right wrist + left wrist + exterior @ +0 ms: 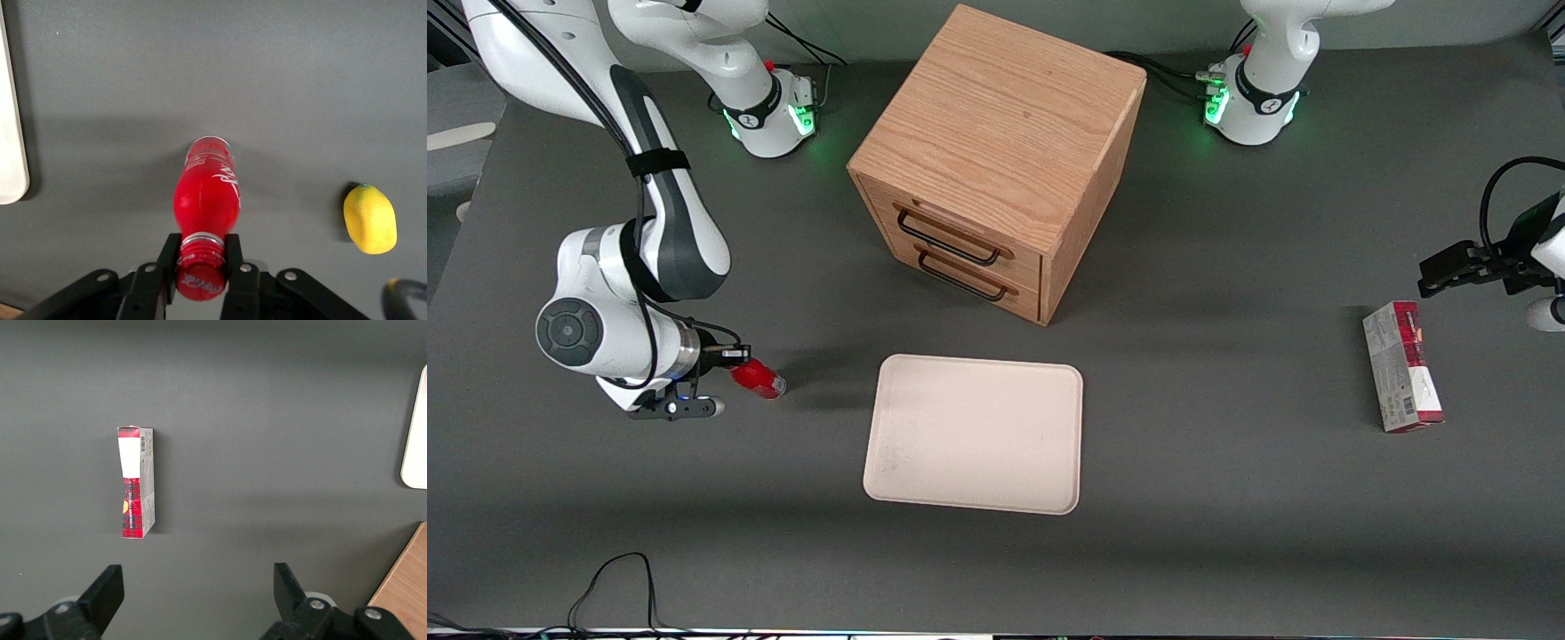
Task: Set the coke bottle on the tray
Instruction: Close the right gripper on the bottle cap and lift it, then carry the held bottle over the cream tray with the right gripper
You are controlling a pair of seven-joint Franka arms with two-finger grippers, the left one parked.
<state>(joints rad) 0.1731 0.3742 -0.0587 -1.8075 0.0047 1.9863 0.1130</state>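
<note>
From the front, the gripper (740, 356) sits low over the dark worktop (1227, 533) toward the working arm's end, with the coke bottle (758, 380) hanging nearly upright at its tip, base pointing down. The tray lies flat on the worktop beside the bottle, apart from it, and nearer the camera than the wooden drawer box (996, 160). A red-and-grey carton (1401, 365) lies toward the parked arm's end.

The left wrist view shows the carton (136, 482) lying flat on bare worktop, plus a rounded corner of the tray (417, 427) and an edge of the wooden box (405, 587). Neither bottle nor working gripper appears here.

The right wrist view gives what the front hides: the fingers (169, 257) are closed on the bottle's red cap, one on each side, gripper (201, 260) holding the coke bottle (206, 197) by its neck. A yellow lemon (369, 219) lies on the worktop near the bottle, unseen from the front. The tray's rim (12, 153) shows at the frame's edge, well clear of the bottle.
</note>
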